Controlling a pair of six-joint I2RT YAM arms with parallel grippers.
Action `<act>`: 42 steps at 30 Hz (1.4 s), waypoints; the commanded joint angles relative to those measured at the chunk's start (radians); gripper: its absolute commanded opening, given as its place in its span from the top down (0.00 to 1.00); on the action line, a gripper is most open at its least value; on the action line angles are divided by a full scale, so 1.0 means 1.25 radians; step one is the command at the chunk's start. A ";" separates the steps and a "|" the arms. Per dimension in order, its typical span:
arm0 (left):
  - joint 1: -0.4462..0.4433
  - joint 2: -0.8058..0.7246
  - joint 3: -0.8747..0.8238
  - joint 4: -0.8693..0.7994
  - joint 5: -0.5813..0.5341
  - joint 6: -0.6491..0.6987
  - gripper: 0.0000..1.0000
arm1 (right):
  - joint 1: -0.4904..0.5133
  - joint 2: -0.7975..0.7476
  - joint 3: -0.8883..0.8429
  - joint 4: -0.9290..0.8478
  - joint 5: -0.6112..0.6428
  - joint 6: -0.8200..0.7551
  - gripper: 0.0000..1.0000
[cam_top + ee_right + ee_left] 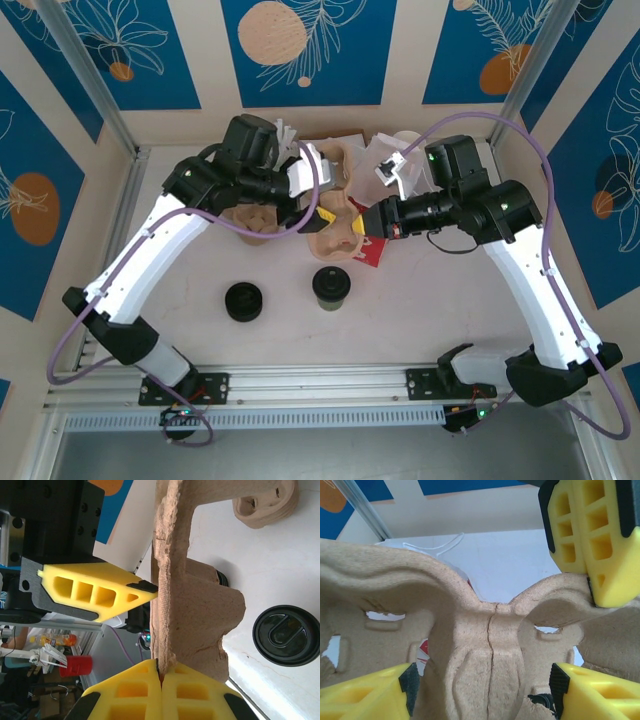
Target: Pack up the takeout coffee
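The takeout coffee (331,288) stands alone on the table in front of both grippers, a short dark cup with a black lid; its lid (286,635) is seen from above. Both grippers meet at a brown pulp cup carrier (336,238) held up off the table behind it. My right gripper (360,223) is shut on the carrier's rim (167,605), its yellow fingertips pressed together (160,669). My left gripper (482,692) is open, one finger either side of the carrier's centre ridge (490,650).
A low stack of black lids (243,301) sits left of the coffee. More pulp carriers (250,216) are stacked behind, also seen far off (265,502). A red-and-white bag (372,254) peeks out under the right gripper. Walls close off the back and sides.
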 commanded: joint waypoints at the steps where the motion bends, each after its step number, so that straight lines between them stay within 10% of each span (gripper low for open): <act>1: -0.016 0.012 0.024 -0.021 -0.029 0.023 0.35 | 0.005 0.001 0.023 -0.021 -0.001 -0.012 1.00; 13: -0.029 0.023 0.022 -0.005 -0.041 0.010 0.49 | 0.003 0.003 0.019 -0.033 0.012 0.000 1.00; 29: -0.029 0.051 0.022 0.047 -0.022 -0.056 0.57 | -0.112 -0.051 0.005 -0.039 0.028 0.008 0.57; 42: -0.027 0.097 0.058 0.115 -0.024 -0.158 0.59 | -0.311 -0.025 -0.099 0.062 0.364 0.078 0.48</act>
